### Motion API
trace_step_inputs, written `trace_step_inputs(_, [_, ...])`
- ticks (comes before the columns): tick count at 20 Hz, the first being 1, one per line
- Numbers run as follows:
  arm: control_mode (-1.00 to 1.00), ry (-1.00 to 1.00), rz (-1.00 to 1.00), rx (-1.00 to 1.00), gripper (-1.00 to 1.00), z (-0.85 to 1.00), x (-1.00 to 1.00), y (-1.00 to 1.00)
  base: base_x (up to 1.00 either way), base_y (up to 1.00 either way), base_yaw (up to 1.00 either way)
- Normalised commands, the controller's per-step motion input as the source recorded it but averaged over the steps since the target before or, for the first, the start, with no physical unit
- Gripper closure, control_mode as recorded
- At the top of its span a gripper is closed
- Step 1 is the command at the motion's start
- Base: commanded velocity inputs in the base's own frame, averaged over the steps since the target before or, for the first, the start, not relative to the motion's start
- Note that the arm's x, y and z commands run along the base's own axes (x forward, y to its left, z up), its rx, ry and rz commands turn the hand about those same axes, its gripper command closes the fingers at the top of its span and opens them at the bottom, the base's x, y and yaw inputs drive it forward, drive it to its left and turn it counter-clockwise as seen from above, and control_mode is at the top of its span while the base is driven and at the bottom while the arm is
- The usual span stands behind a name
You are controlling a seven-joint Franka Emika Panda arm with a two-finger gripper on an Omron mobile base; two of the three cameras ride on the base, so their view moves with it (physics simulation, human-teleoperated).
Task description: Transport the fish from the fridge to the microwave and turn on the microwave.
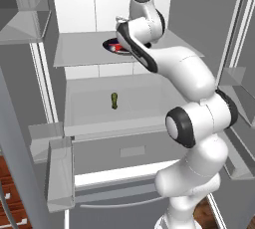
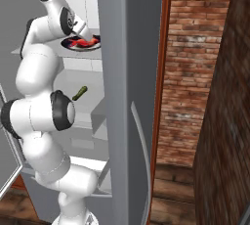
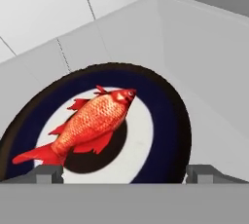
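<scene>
The fish [image 3: 92,123] is bright red-orange and lies on its side on a round plate [image 3: 165,116] with a dark blue rim and a white ring. The plate sits on the upper shelf [image 1: 79,54] of the open fridge. A sliver of the fish [image 1: 117,48] shows beside my wrist in the left base view, and the fish [image 2: 80,43] also shows in the right base view. My gripper [image 3: 125,173] hovers just over the plate's near edge, open, with a fingertip [image 3: 48,172] at either side and nothing between them. The microwave is out of view.
A small green pickle-like item [image 1: 114,100] lies on the shelf below. Translucent door bins [image 1: 60,173] stand at the left. The fridge's open door [image 2: 127,97] rises close on the right, with a brick wall [image 2: 188,72] behind it. The fridge's white back wall [image 3: 58,9] is just beyond the plate.
</scene>
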Motion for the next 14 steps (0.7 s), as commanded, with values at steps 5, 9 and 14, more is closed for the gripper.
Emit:
trace_step_inputs(5, [-1.0, 0.05, -0.05, 0.0, -1.0, -0.18, 0.26, 0.09, 0.0, 0.0, 0.0])
trace_step_inputs(9, [-1.0, 0.07, -0.04, 0.0, -1.0, -0.18, 0.23, 0.13, 0.0, 0.0, 0.0])
trace_step_inputs(14, [-1.0, 0.07, -0.05, 0.04, -1.0, -0.02, 0.19, 0.11, 0.0, 0.0, 0.0])
